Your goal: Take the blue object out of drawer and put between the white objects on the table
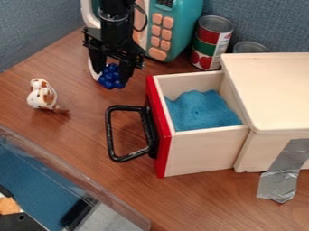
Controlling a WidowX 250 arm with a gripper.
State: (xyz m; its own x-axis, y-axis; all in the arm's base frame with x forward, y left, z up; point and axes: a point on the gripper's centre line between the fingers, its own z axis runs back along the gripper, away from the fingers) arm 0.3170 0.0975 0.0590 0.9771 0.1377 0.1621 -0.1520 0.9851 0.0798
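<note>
Near the top left, the black gripper hangs over the table in front of the teal toy microwave. It is shut on a dark blue, bumpy object that looks like a bunch of small balls. Part of something white shows just left of this object, mostly hidden by the gripper. A white figurine with brown patches stands on the table farther left. The drawer with a red front is pulled out, and a light blue cloth lies inside it.
Behind the gripper stands the toy microwave. A red and green can is beside it, behind the drawer. The wooden cabinet occupies the right side, with grey tape on its front. A clear-walled bin crosses the lower left.
</note>
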